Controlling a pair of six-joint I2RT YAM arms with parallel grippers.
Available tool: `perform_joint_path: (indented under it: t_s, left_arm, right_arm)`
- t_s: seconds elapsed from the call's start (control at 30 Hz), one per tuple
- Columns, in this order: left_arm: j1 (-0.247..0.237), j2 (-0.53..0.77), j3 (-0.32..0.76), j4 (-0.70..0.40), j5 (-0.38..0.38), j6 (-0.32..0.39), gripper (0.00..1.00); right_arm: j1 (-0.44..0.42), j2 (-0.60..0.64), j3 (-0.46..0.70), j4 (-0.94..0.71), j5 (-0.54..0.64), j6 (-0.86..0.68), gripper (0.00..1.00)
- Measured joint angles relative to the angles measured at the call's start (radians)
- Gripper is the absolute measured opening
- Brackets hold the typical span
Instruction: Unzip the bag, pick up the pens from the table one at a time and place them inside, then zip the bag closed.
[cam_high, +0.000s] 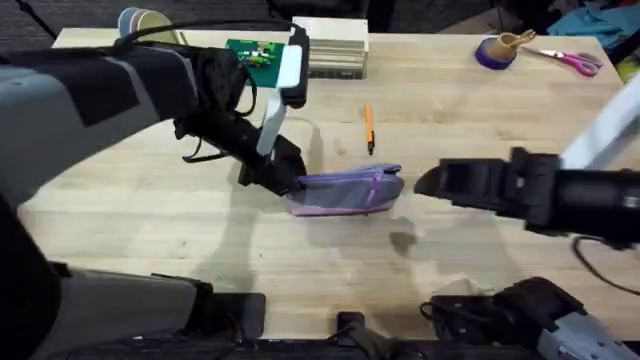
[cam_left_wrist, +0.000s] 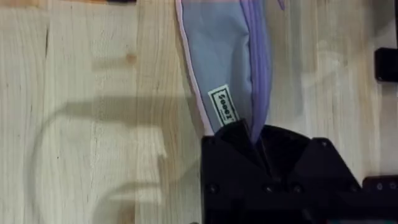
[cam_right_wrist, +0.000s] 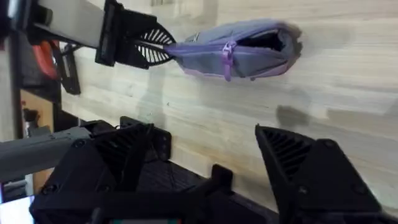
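- We see the worktop (cam_high: 200, 230), pale planks, carrying everything.
- Our left arm stretches from the near left corner toward the middle, its gripper (cam_high: 285, 176) angled down onto the worktop; its fingers (cam_left_wrist: 233, 140) are clamped on the end of the bag (cam_high: 348, 190) that points to the left edge.
- Our right arm reaches in from the right edge, raised and angled down; its gripper (cam_high: 425, 182) hangs just beside the bag's other end, apart from it, fingers (cam_right_wrist: 292, 152) spread wide and empty.
- The bag lies near the worktop's middle, its zipper (cam_right_wrist: 227, 51) partly open at the end facing the right gripper.
- An orange pen (cam_high: 368, 127) lies just beyond the bag, toward the far edge.
- We cannot make out the bag's inside.
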Motion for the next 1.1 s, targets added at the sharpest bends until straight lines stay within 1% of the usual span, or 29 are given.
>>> perform_joint_path:
  t_s: [0.03,0.07,0.3,0.5,0.53,0.7,0.77,1.0,1.1]
  left_arm:
    - [0.000,0.000,0.000,0.000,0.000,0.000,0.043]
    - [0.000,0.000,0.000,0.000,0.000,0.000,0.043]
    - [0.000,0.000,0.000,0.000,0.000,0.000,0.042]
    - [0.000,0.000,0.000,0.000,0.000,0.000,0.043]
    - [0.000,0.000,0.000,0.000,0.000,0.000,0.042]
    - [0.000,0.000,0.000,0.000,0.000,0.000,0.042]
    - [0.000,0.000,0.000,0.000,0.000,0.000,0.042]
    - [0.000,0.000,0.000,0.000,0.000,0.000,0.042]
    - [0.000,0.000,0.000,0.000,0.000,0.000,0.042]
  right_arm:
    - [0.046,0.000,-0.049,0.078,0.003,0.036,0.997]
    - [0.063,0.000,-0.064,0.105,0.010,0.051,0.997]
    - [0.158,0.019,-0.127,0.195,0.091,0.127,0.997]
    - [0.226,0.133,-0.140,0.285,0.149,0.159,0.998]
    - [0.249,0.213,-0.140,0.319,0.167,0.163,0.997]
    - [0.257,0.335,-0.140,0.353,0.185,0.171,0.936]
    - [0.257,0.399,-0.140,0.414,0.193,0.174,0.932]
    - [0.257,0.453,-0.140,0.476,0.208,0.174,0.927]
    - [0.257,0.475,-0.140,0.479,0.210,0.174,0.900]
